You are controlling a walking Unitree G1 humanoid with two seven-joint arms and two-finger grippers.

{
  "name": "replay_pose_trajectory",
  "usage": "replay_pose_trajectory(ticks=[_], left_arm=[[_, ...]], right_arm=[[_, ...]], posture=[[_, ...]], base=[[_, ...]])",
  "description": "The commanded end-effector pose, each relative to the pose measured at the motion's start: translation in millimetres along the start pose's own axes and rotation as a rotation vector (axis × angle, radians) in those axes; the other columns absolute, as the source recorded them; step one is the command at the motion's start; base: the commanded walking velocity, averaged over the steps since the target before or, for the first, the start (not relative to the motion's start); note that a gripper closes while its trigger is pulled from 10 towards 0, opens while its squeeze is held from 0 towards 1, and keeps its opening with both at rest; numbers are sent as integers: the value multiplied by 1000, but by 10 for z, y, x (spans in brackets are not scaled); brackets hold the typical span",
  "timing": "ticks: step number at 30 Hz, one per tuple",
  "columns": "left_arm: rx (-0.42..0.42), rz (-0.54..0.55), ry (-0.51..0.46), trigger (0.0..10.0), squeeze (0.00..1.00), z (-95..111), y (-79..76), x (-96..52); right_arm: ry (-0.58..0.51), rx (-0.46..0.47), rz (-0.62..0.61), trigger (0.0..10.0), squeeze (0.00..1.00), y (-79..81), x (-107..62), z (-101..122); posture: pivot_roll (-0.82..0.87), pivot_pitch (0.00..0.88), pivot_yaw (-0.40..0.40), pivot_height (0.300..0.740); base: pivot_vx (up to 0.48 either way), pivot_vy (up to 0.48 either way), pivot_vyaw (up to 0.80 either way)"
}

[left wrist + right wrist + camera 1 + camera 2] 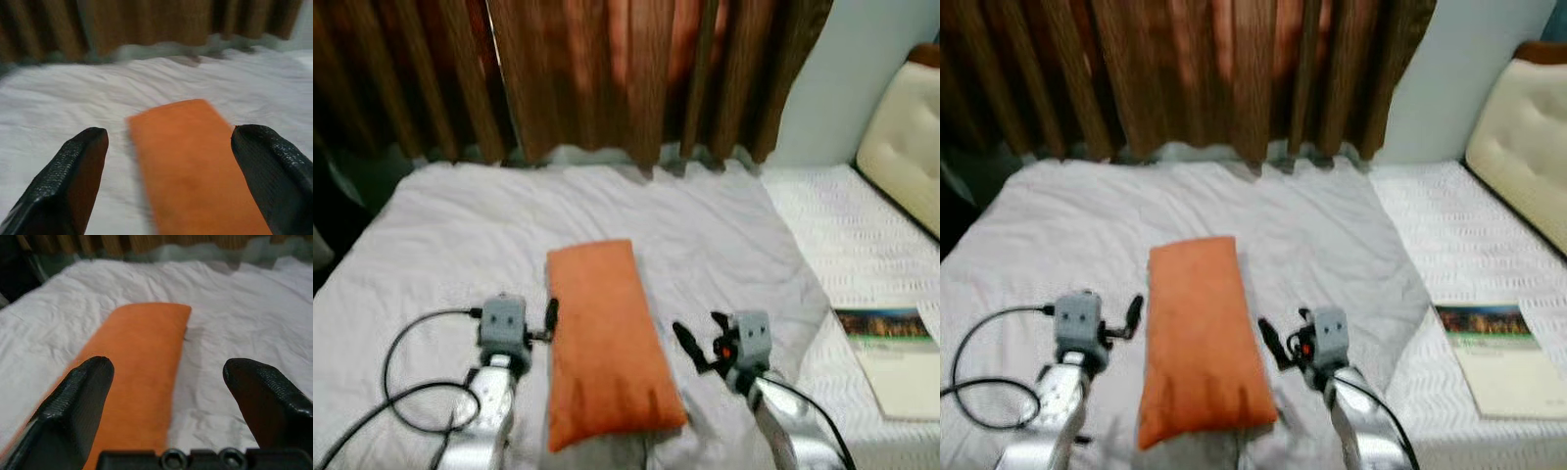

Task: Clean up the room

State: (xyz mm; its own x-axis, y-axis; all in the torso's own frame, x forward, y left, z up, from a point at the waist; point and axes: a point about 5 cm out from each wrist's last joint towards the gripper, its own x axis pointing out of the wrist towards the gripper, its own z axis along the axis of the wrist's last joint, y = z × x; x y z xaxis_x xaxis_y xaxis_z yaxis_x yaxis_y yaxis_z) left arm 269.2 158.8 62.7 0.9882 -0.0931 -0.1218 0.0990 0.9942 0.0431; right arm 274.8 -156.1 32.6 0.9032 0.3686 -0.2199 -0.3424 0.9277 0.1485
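1. The bed (440, 225), under a pale sheet, runs to the brown curtain (607, 69) at the far side; a book (891, 352) lies at right.
2. The orange pillow (607, 343) lies mid-bed, long axis near to far, between the two arms.
3. Left gripper (551, 315) is just beside the pillow's left edge, fingers spread, holding nothing.
4. Right gripper (695, 345) sits near its right edge, also spread and empty, slightly farther off.
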Motion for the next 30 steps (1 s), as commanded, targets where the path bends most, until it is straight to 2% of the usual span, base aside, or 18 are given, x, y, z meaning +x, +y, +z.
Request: replay_pose_trajectory(ticks=[1, 4, 5, 7, 8, 10, 11, 14, 16, 17, 19, 25, 28, 30], left_arm=[[-19, 34, 67, 10000, 0, -62, 176, 80], [-13, 34, 90, 10000, 0, -73, 250, 133], [-23, 47, 96, 10000, 0, -74, 319, 165], [-48, 84, 118, 10000, 0, -83, 484, 275], [-67, 104, 136, 10000, 0, -59, 570, 369], [-91, 109, 127, 10000, 0, 5, 605, 453], [-91, 109, 127, 10000, 0, 5, 605, 453], [-157, 93, 116, 10000, 0, 103, 608, 583], [-161, 82, 109, 10000, 0, 149, 596, 627], [-155, 71, 82, 10000, 0, 238, 598, 680], [-173, 67, 34, 10000, 0, 356, 626, 729], [-267, 88, -22, 10000, 0, 442, 671, 766], [-392, 51, -39, 10000, 0, 401, 561, 773], [-509, 26, -33, 10000, 0, 322, 438, 766]], right_arm=[[16, 76, 16, 10000, 0, 71, 131, 42], [36, 123, 21, 10000, 0, 125, 190, 38], [45, 133, 32, 10000, 0, 160, 220, 34], [81, 159, 30, 10000, 0, 198, 311, -3], [91, 174, 17, 10000, 0, 193, 335, -3], [82, 156, -6, 10000, 0, 154, 346, 32], [82, 156, -6, 10000, 0, 154, 346, 32], [59, 102, -70, 10000, 0, 54, 373, 115], [31, 74, -99, 10000, 0, 19, 382, 177], [-37, 26, -127, 10000, 0, -8, 382, 300], [-123, 0, -134, 10000, 0, 25, 381, 448], [-223, 73, -146, 10000, 0, 126, 396, 604], [-285, 162, -156, 10000, 0, 172, 402, 719], [-301, 196, -158, 10000, 0, 198, 404, 760]], posture=[[44, 33, -35, 740], [41, 64, -33, 740], [38, 124, -35, 740], [43, 169, -38, 740], [46, 241, -46, 740], [34, 306, -49, 740], [34, 306, -49, 740], [-12, 386, -55, 740], [-30, 419, -58, 740], [-52, 469, -52, 740], [-65, 507, -41, 740], [-95, 583, -36, 740], [-97, 606, -35, 740], [-99, 619, -36, 740]], base=[[0, 0, 0], [0, 0, 0], [0, 0, 0], [0, 0, 0], [0, 0, 0], [0, 0, 0], [0, 0, 0], [0, 0, 0], [0, 0, 0], [0, 0, 0], [0, 0, 0], [0, 0, 0], [0, 0, 0], [0, 0, 0]])
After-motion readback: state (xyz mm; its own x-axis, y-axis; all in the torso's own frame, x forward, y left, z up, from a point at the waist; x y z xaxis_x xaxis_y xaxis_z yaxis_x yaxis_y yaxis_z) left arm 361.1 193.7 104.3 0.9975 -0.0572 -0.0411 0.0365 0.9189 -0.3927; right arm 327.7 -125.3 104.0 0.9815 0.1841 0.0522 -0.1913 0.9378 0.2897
